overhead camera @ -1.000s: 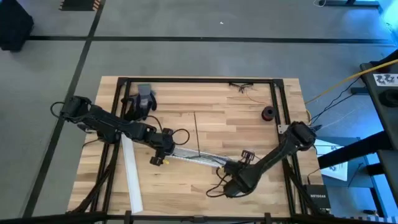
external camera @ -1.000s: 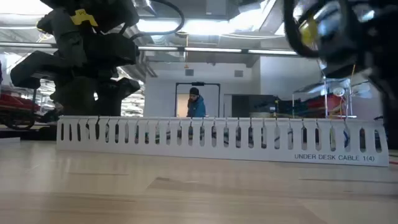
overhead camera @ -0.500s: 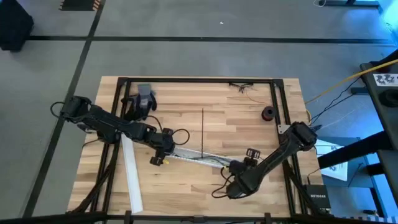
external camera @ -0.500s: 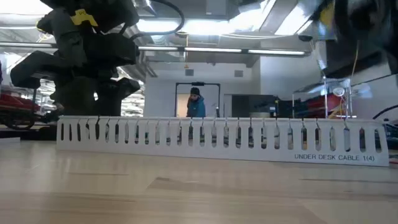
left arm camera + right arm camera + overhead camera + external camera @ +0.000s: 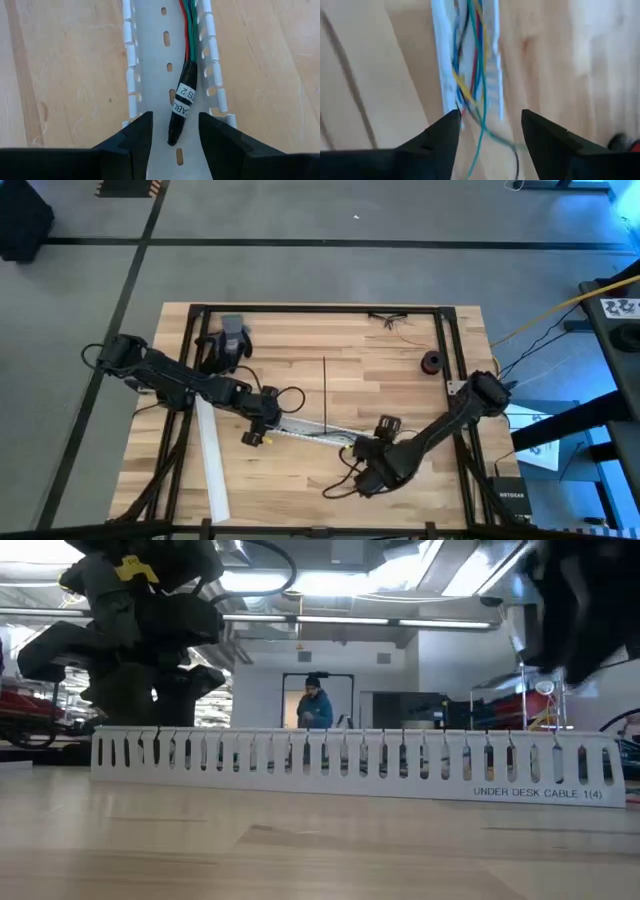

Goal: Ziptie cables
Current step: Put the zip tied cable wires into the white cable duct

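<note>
**Both tools working at the slotted strip, ziptie reaching into it**

High view: the left tool (image 5: 256, 423) is sitting at one end of the white strip (image 5: 310, 434), and the right tool (image 5: 362, 452) is hovering at the other end. The ziptie (image 5: 325, 390) is sticking out from the strip's middle, its near end in the strip. A second strip (image 5: 212, 465), a grey glove (image 5: 232, 337) and a dark spool (image 5: 431, 362) are lying farther off.

Low view: only the strip's wall (image 5: 350, 762) is showing; the cables inside it are hidden, and a person (image 5: 316, 705) is standing far behind.

Left wrist view: the fingers (image 5: 137, 134) are standing wide, straddling the labelled cable end (image 5: 181, 107) without gripping it.

Right wrist view: the fingers (image 5: 445, 132) are spread, holding nothing, over loose coloured cables (image 5: 472, 75) spilling from the strip; the picture is blurring.

The cables are probably limp and springy, best gathered near the sleeved end. The ziptie looks stiff, light and slippery, best pinched mid-length.
</note>
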